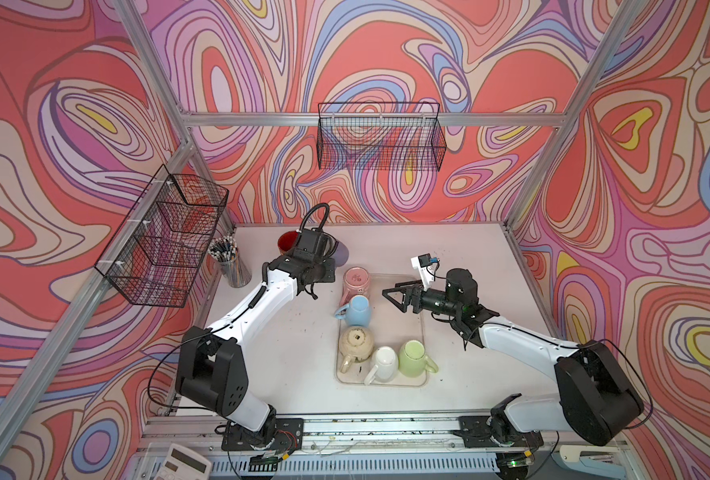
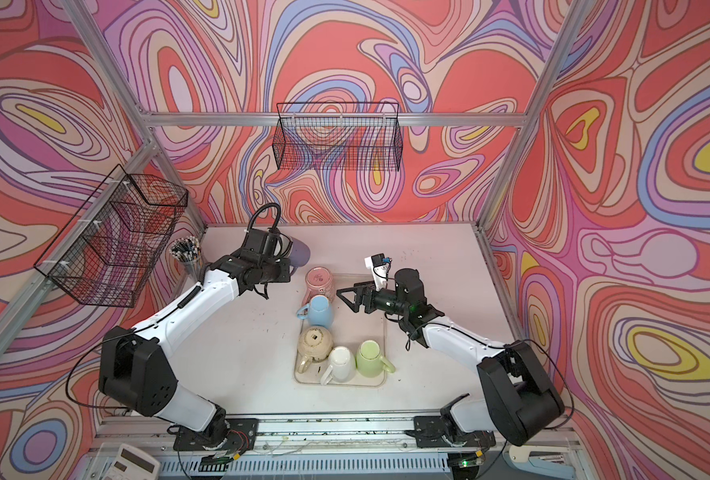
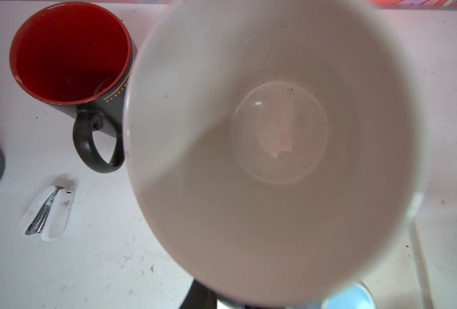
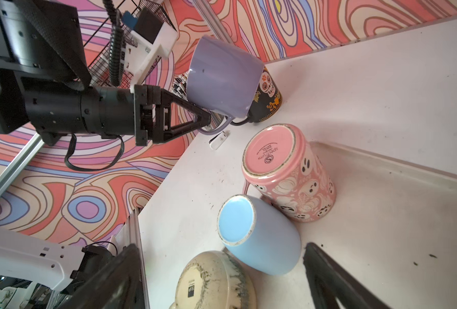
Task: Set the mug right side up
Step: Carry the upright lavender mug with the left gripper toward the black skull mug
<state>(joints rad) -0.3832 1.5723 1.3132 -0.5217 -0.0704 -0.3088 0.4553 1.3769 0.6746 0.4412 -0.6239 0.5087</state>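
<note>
With left jaws narrow on handle (image 4: 218, 128), holding purple mug (image 4: 222, 77) mouth-up, seemingly to set down; with right jaws wide, gripping nothing.

White arm shells (image 1: 253, 307), black joints (image 1: 210, 370), corrugated black cable (image 4: 115, 53).
</note>
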